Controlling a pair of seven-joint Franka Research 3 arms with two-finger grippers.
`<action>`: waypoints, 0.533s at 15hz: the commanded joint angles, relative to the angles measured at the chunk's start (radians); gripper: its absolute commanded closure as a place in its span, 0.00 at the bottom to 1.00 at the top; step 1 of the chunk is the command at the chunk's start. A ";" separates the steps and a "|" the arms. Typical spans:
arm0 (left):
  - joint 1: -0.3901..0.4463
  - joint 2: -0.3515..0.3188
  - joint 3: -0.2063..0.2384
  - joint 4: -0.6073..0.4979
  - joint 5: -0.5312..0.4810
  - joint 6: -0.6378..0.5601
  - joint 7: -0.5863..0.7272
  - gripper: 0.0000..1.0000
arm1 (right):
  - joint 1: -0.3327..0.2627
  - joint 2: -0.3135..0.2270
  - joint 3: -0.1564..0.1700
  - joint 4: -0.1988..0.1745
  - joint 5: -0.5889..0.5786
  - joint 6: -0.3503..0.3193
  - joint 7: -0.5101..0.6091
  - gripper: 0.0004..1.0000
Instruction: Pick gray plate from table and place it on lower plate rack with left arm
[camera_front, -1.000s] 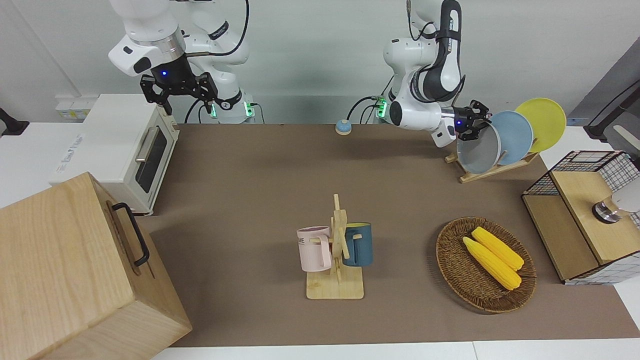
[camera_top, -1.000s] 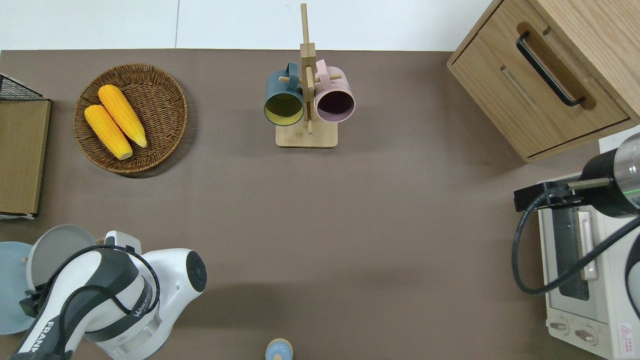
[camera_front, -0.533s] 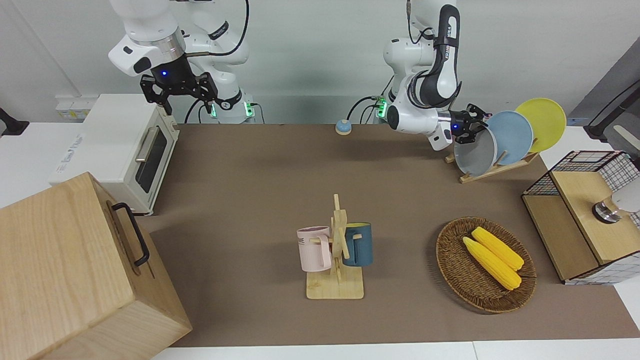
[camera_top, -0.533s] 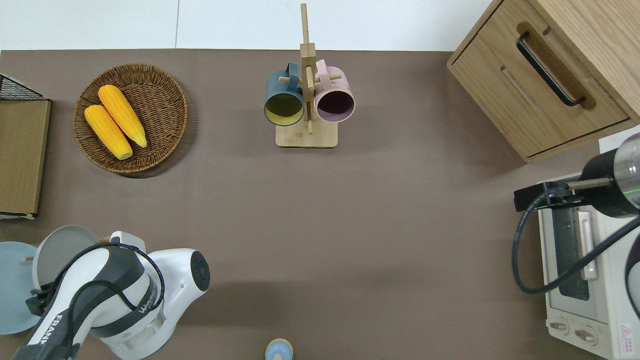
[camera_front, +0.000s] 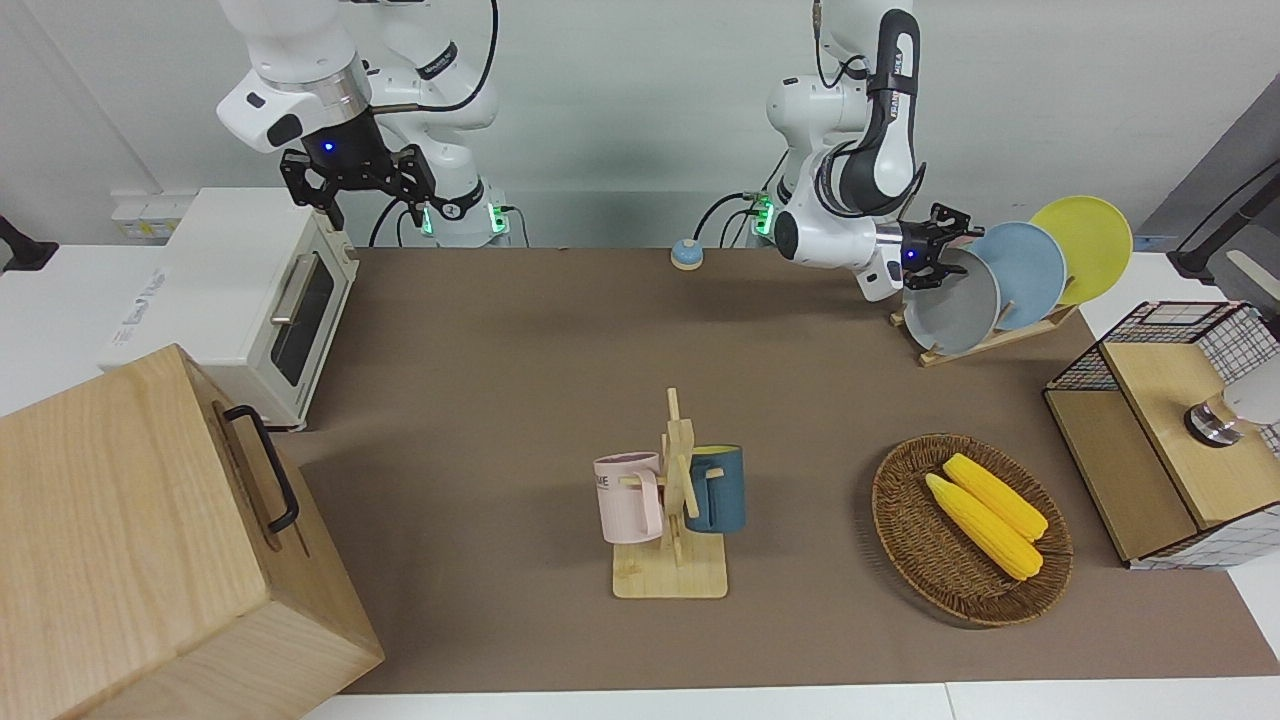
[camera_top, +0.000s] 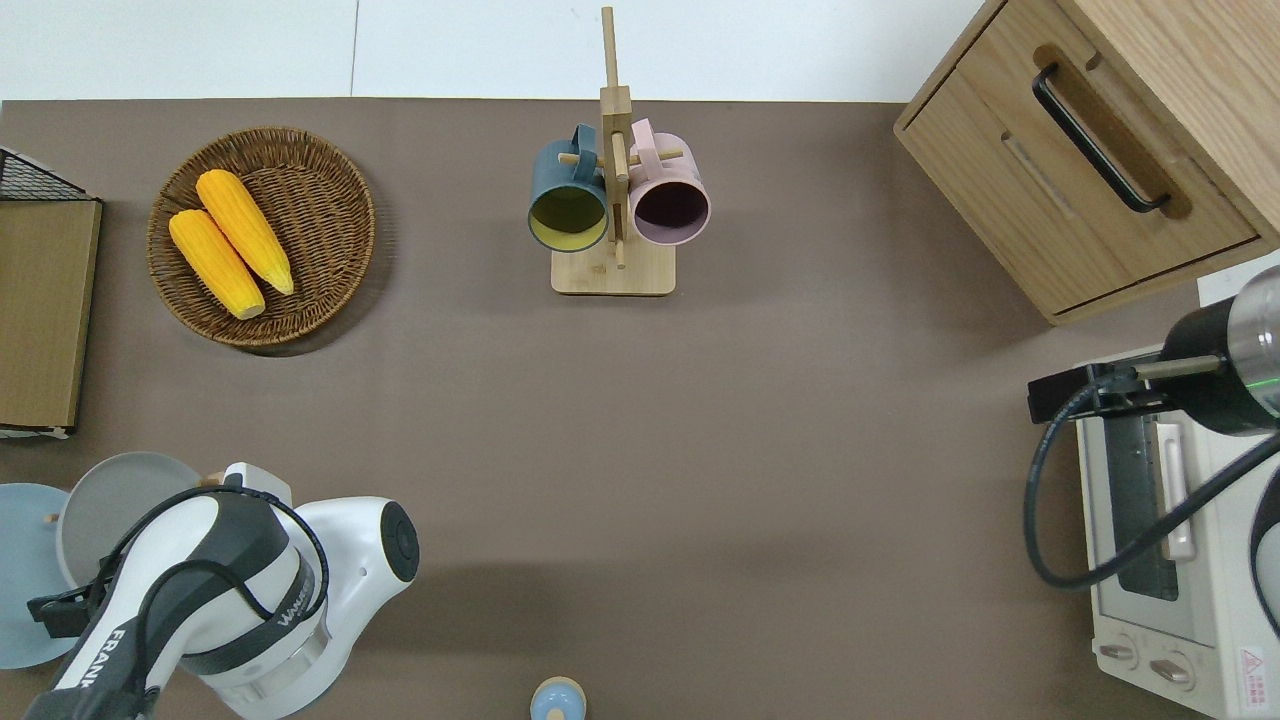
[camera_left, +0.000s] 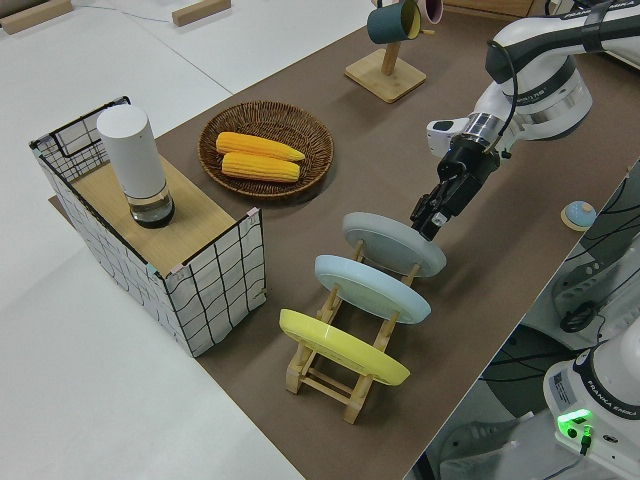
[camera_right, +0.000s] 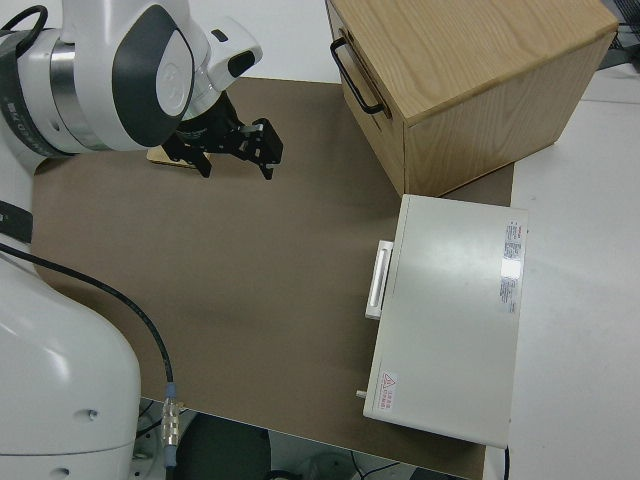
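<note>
Bright, even light; shadows seemingly soft.

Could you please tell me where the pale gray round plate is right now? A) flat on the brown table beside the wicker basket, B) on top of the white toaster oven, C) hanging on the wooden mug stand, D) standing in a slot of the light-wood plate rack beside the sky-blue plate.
D: the pale gray round plate leans in the light-wood plate rack beside the sky-blue plate, with the left claw at its rim.
</note>
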 joint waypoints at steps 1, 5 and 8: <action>-0.010 -0.001 0.006 0.005 0.019 -0.025 0.030 0.00 | -0.007 -0.002 0.005 0.006 0.007 -0.014 0.000 0.01; -0.011 -0.001 0.008 0.063 0.010 -0.028 0.076 0.00 | -0.007 -0.002 0.007 0.006 0.007 -0.014 0.000 0.01; -0.010 -0.004 0.008 0.175 -0.037 -0.034 0.183 0.00 | -0.007 -0.002 0.005 0.006 0.007 -0.014 0.000 0.01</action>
